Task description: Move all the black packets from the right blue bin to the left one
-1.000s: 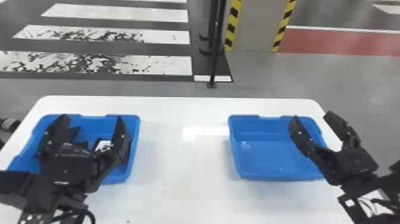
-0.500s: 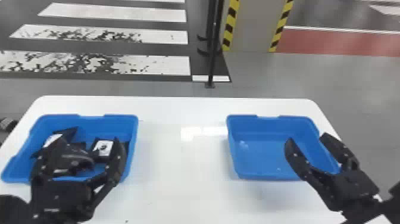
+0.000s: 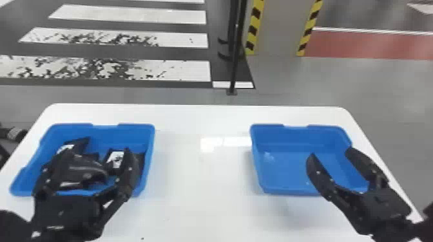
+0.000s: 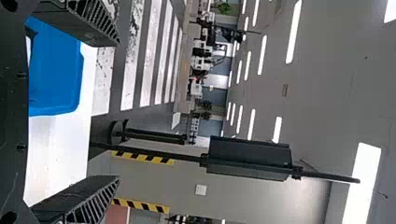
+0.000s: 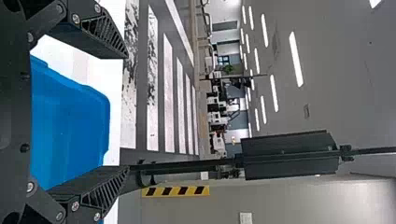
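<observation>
Hovering over the left bin [image 3: 138, 136] — it's the left gripper [image 3: 95, 153], fingers wide apart, with black packets [image 3: 85, 169] inside the bin! Right gripper [image 3: 330, 153]? Fingers parted too — over the right bin [image 3: 283, 164].

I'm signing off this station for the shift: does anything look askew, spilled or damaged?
Nothing looks seriously wrong on the table. The black packets in the left blue bin lie jumbled at different angles. Beyond, the white floor stripes nearest the table have patchy, worn-looking paint.
</observation>
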